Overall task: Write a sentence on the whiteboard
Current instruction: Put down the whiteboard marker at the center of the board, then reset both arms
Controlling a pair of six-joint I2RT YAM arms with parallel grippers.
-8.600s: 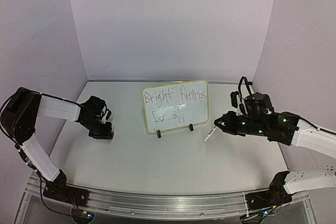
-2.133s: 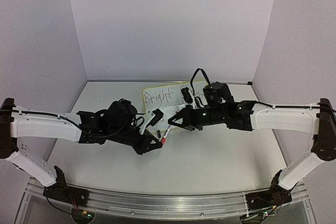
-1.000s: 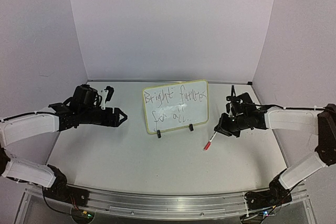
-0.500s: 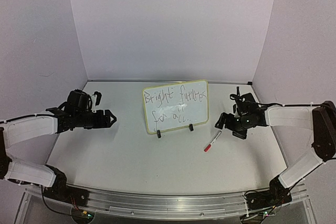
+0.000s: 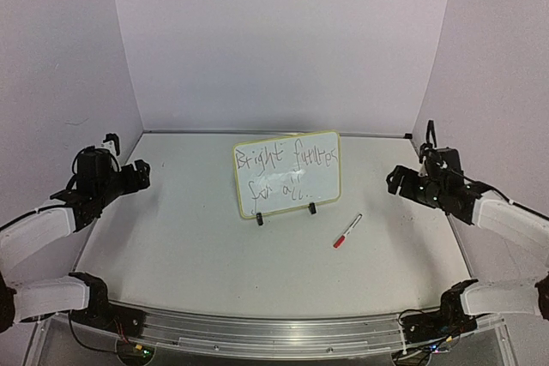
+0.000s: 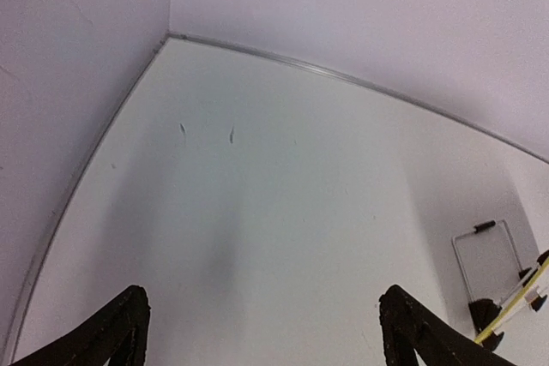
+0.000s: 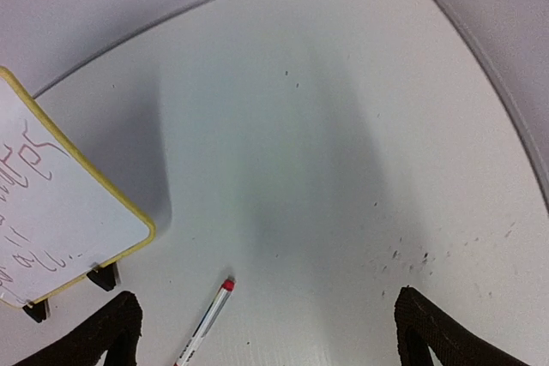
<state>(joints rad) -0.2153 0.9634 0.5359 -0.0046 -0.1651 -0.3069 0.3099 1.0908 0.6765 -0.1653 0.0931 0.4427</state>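
With the sentence (image 5: 286, 169) on the whiteboard (image 5: 326, 179), which stood on the table (image 5: 214, 250) toward its far edge, and the pen (image 5: 346, 231) lying near its right foot, my left gripper (image 5: 139, 176) and right gripper (image 5: 394, 180) hung spread and empty, so I judged parking them wide of it safest.

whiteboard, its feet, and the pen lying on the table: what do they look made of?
Whiteboard: smooth white face, likely melamine or coated steel, can't tell which; the pale yellow rounded rim looks like moulded plastic.
Clip feet: matte black, probably plastic.
Pen: slim white barrel with a red end, looks like plastic.
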